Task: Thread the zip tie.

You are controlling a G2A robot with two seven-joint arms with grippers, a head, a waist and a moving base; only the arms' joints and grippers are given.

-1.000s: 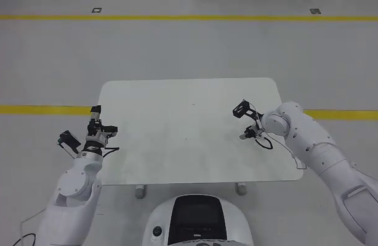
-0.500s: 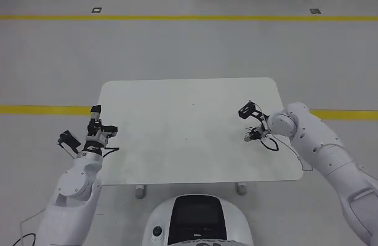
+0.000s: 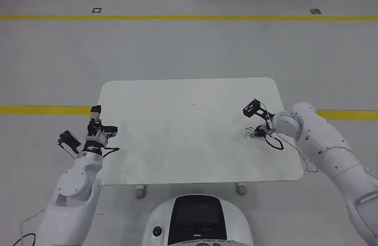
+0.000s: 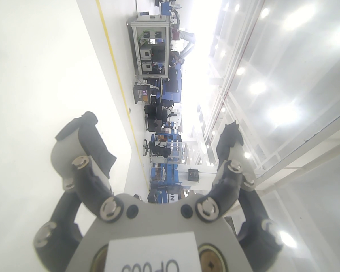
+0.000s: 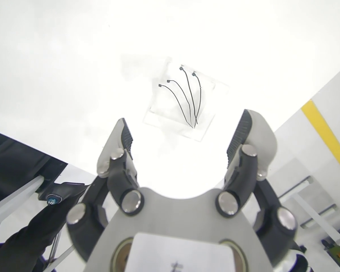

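**A:** Where are the zip ties (image 5: 189,91)?

**B:** Four thin black ones lie on a clear tray (image 5: 209,106), a flat square piece resting on the white counter (image 3: 176,135). Their small square heads fan out at the side farther from the arm. Their tails run together to almost one point at the tray's nearer edge.

**A:** Is anything holding them?

**B:** No. The right claw (image 5: 184,131) is released, and its two ribbed fingers (image 5: 127,137) stand wide apart with nothing between them. The ties lie ahead of it, apart from both fingertips, and none is touched.

**A:** Where is that arm when seen from above?

**B:** It is over the right part of the counter, near the right edge and about halfway along that side. Its wrist bends inward toward the middle of the counter.

**A:** And the other arm?

**B:** The left claw (image 3: 94,118) is at the counter's left edge, pointing away from the robot. It is released as well: its dark fingers (image 4: 86,142) are spread and hold nothing. It is well apart from the tray and the ties.

**A:** Is there anything else around?

**B:** A yellow floor line (image 3: 41,109) runs across the pale floor and passes behind the counter on both sides.
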